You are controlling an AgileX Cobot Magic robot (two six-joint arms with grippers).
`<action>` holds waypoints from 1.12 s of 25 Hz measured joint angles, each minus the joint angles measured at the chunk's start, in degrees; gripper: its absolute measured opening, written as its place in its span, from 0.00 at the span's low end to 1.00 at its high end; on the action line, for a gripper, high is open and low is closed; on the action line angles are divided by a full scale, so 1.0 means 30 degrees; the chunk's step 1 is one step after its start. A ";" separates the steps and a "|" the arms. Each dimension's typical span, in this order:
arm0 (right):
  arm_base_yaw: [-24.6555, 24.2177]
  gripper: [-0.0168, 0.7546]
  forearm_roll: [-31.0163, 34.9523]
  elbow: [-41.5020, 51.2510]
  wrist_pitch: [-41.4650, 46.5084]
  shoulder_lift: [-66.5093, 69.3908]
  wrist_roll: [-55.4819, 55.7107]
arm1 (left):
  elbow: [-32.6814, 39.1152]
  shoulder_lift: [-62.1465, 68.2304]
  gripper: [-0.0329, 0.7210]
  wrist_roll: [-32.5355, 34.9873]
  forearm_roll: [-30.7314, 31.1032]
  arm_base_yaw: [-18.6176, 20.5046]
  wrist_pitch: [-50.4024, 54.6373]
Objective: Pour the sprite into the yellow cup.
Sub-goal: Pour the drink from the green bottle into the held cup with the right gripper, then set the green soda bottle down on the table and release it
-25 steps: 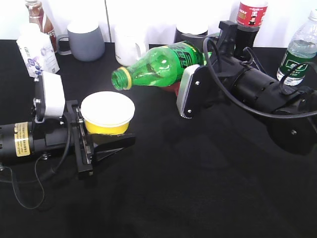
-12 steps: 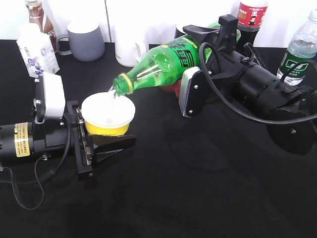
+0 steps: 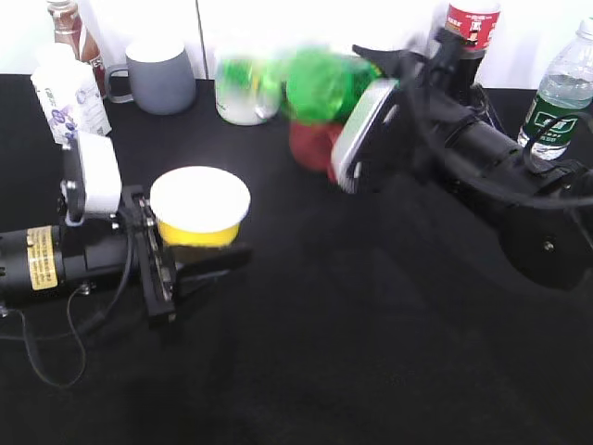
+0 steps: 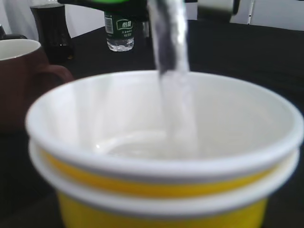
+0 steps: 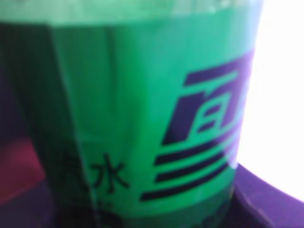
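The yellow cup [image 3: 200, 208] sits at about nine o'clock of the exterior view, clamped between the fingers of the left gripper [image 3: 190, 248], which close on its lower wall while the cup's white rim hides most of the contact. In the left wrist view the cup [image 4: 161, 180] fills the frame, its base cut off at the bottom edge; a thin layer of clear liquid lies in the white bottom, and a pale blurred streak [image 4: 173, 61] drops into it from twelve o'clock, probably a stream of liquid, though it is too smeared to be sure. The sprite [image 3: 310, 83] is held up at about one o'clock, off the black surface [image 3: 324, 352], smeared by motion so that its neck and mouth cannot be made out; it lies clear of the cup, up toward the white mug [image 3: 243, 93]. The right gripper [image 3: 384, 93] wraps around its body, its fingers mostly hidden behind the white wrist camera housing [image 3: 363, 130]. In the right wrist view only the green label [image 5: 142, 109] shows, out of focus, with both ends of the bottle cut off. A red mug [image 3: 310, 146] is partly hidden below the bottle.
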 joint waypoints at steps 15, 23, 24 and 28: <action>0.0000 0.59 0.0163 0.0000 0.0439 0.0000 1.8576 | -0.1960 0.1048 0.64 0.2240 -1.3347 0.0000 0.0098; 0.0013 0.59 0.0213 0.0000 0.0457 0.0000 1.8576 | -0.7599 0.6372 0.64 0.2528 -1.4185 0.0442 0.0107; 0.0013 0.59 0.0270 0.0000 0.0457 0.0000 1.8576 | -0.8295 0.6892 0.64 0.2528 -1.4185 0.0442 0.0132; 0.0013 0.59 0.0340 0.0000 0.0495 0.0000 1.8576 | -1.0404 0.8099 0.64 0.2535 -1.4185 0.0442 0.0075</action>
